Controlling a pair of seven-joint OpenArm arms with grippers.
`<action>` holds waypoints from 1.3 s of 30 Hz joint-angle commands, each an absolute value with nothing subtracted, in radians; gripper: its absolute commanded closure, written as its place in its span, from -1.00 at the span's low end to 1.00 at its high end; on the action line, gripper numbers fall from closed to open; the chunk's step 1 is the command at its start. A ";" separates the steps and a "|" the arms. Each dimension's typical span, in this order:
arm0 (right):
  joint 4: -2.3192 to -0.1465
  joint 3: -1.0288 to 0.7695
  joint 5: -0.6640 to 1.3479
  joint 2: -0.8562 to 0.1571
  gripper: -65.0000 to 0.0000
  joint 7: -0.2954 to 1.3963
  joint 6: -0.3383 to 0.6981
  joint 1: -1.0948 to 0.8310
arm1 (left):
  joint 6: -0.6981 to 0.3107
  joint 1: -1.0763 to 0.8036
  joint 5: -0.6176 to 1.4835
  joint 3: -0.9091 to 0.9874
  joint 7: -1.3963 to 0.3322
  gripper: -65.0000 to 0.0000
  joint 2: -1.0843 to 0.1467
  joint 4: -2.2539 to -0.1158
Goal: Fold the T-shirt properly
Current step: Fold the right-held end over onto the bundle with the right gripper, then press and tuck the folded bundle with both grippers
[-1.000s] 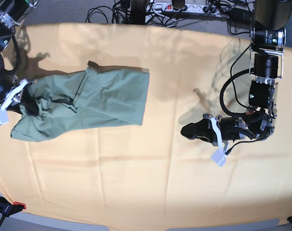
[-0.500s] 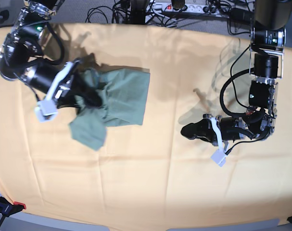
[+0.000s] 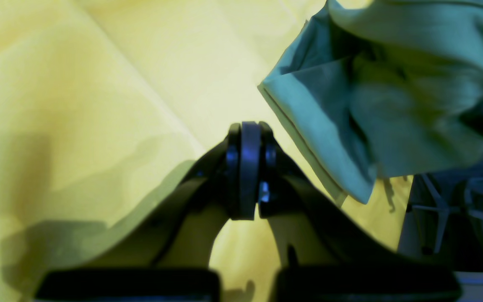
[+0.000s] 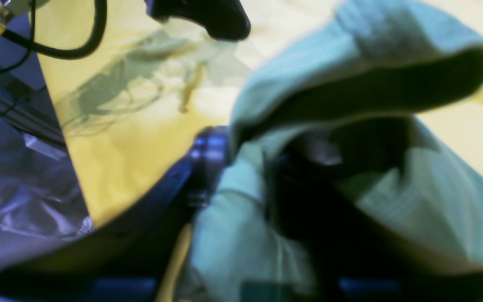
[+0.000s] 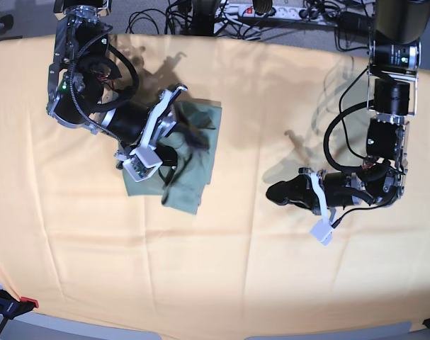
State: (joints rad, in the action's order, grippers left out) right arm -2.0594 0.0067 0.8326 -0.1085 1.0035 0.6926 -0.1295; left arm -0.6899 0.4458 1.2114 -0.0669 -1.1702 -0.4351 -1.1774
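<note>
An orange cloth (image 5: pixel 222 276) covers the counter; the T-shirt (image 5: pixel 190 159) lies bunched left of centre; the right pincer (image 5: pixel 173 127) sits over it, fabric draped between spread jaws; beyond, cables (image 5: pixel 200 14); the left wrist view shows the left pincer (image 3: pixel 247 167) clenched, empty.

I see the table covered edge to edge by a yellow-orange cloth (image 5: pixel 222 269), creased in faint lines. The T-shirt (image 5: pixel 190 152) lies bunched on it, left of centre. A clamp (image 5: pixel 9 306) grips the cloth's near-left corner. Cables (image 5: pixel 271 10) run along the far edge.
</note>
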 commanded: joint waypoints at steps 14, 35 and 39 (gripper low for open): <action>-2.075 -0.021 0.908 -0.114 -0.44 0.972 0.698 0.017 | -0.698 0.516 1.367 -0.062 -1.166 1.00 -0.544 -1.194; -1.481 0.001 0.749 -0.274 1.00 0.912 0.698 0.352 | -0.698 0.510 1.349 -0.498 -1.295 1.00 -0.496 -1.559; -1.409 0.087 0.696 -0.307 1.00 0.912 0.698 0.400 | -0.698 0.495 1.307 -0.525 -1.275 1.00 -0.404 -1.559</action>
State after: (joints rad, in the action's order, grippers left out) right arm -1.3952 0.0929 0.6785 -0.2951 0.9382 0.6930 0.3679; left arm -0.6930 0.4732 1.2869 -0.5304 -1.2968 -0.4030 -1.5440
